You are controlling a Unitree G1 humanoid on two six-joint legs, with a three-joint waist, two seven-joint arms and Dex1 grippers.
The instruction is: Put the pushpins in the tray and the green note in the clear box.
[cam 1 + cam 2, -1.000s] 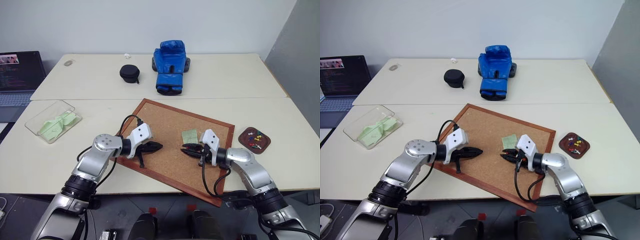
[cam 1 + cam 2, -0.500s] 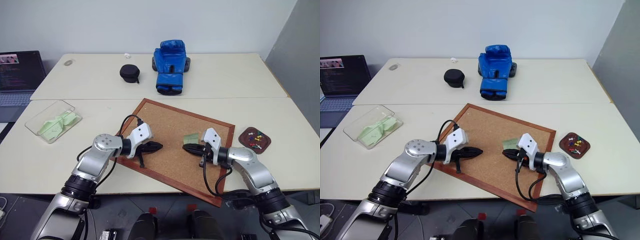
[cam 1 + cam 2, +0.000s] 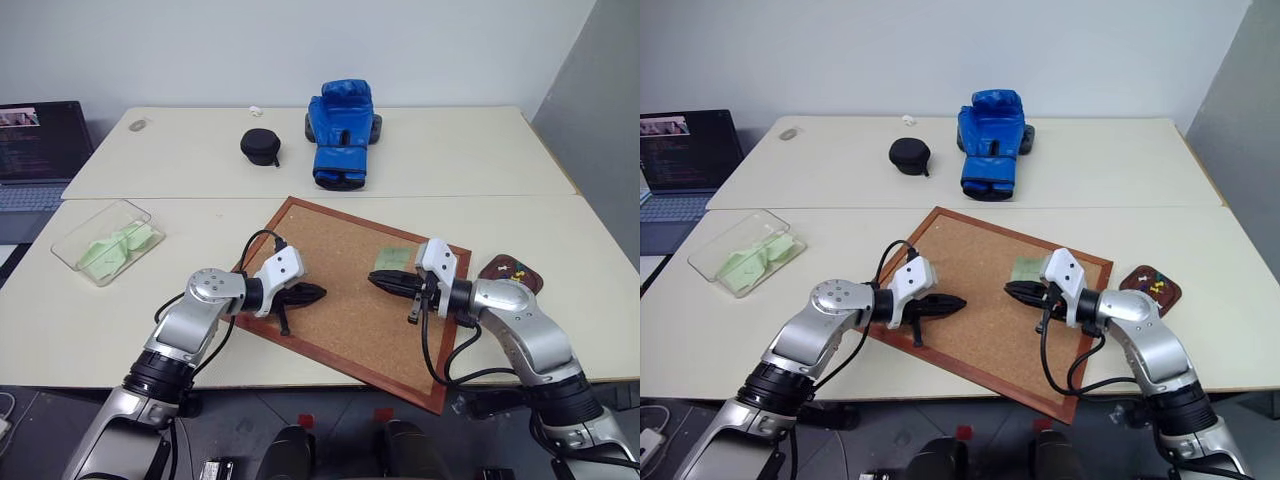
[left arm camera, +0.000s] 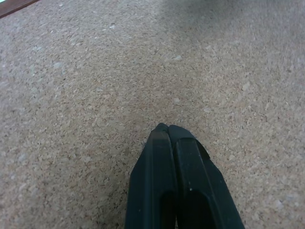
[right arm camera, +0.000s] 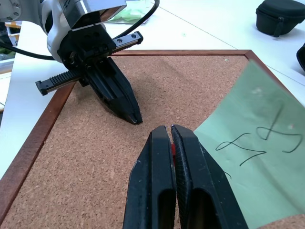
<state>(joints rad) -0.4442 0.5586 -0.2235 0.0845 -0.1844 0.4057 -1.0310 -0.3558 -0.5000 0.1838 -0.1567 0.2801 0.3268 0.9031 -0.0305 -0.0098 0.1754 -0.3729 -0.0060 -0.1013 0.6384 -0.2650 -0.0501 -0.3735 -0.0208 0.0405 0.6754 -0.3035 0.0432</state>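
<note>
Right end effector (image 5: 170, 138) closed on red pin (image 5: 173, 150) – just beside note (image 5: 252, 157) on corkboard (image 3: 330, 250). Left end effector (image 3: 318, 292) closed, empty, near board's left edge. Tray (image 3: 527, 272) at bench's right edge; box (image 3: 70, 240) far left – corkboard between.

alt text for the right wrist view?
The right gripper, fingers shut with a speck of red between them, hangs over a cork board beside the green note. The left gripper, also shut, rests its tip on the cork opposite.
</note>
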